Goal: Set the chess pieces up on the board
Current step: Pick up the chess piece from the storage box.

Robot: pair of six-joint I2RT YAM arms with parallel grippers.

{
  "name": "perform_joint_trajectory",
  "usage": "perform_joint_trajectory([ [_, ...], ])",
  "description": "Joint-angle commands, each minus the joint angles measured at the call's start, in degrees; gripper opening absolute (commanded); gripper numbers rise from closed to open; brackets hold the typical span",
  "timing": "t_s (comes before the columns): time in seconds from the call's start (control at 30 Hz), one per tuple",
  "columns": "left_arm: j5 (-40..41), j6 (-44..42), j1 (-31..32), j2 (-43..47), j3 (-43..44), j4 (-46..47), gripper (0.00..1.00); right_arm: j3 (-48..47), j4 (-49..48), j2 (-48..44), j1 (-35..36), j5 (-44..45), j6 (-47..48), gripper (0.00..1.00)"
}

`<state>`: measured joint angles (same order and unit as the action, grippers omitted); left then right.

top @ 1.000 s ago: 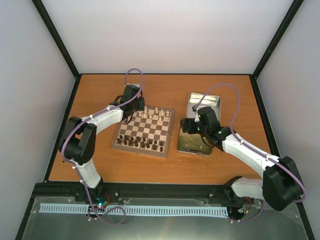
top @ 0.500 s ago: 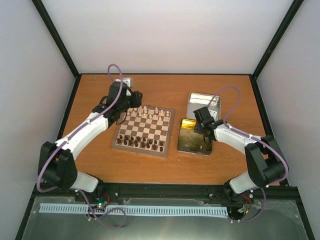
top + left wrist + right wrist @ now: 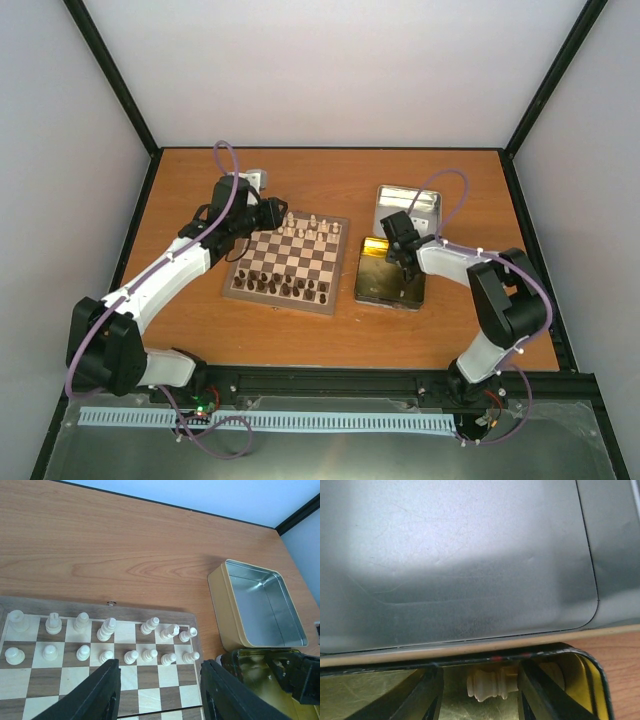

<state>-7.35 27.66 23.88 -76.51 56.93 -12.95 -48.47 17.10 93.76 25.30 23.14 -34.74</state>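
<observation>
the cream chess pieces [image 3: 106,629] stand in two rows at the far edge of the board [image 3: 295,255]; one more cream piece [image 3: 490,684] lies on its side in the gold tin [image 3: 370,700]. the right gripper [image 3: 481,676] straddles that piece, fingers partly apart, grip not discernible; the left gripper [image 3: 159,672] hangs half open over the board, holding nothing. the silver tin lid [image 3: 265,605] sits just behind the gold tin.

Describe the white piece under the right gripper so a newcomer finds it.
A shiny gold tray sits right of the chessboard. At its far edge, under the right gripper, a cream piece lies on its side; those on the board stand upright.
</observation>
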Motion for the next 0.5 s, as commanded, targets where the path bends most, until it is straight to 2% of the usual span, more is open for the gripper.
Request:
perform_joint_trajectory([
  [0.0,-1.3,-0.9,0.0,1.6,0.0,0.4,0.45,-1.5,-2.3,3.1,-0.4,5.6,-0.1,0.41],
  [0.13,-1.1,-0.9,0.0,1.5,-0.1,0.5,0.45,-1.1,-1.6,4.5,-0.3,7.3,-0.7,0.38],
  [0.23,-0.9,-1.0,0.0,1.5,-0.1,0.7,0.45,-0.4,-0.1,3.7,-0.3,5.6,-0.2,0.34],
  [0.3,-0.9,-1.1,0.0,1.5,-0.2,0.7,0.45,-0.3,1.5,2.6,-0.3,1.8,0.9,0.33],
  [0.47,-0.8,-1.3,0.0,1.4,-0.2,0.7,0.45,0.3,3.7,0.1,-0.6,-14.0,3.0,0.33],
])
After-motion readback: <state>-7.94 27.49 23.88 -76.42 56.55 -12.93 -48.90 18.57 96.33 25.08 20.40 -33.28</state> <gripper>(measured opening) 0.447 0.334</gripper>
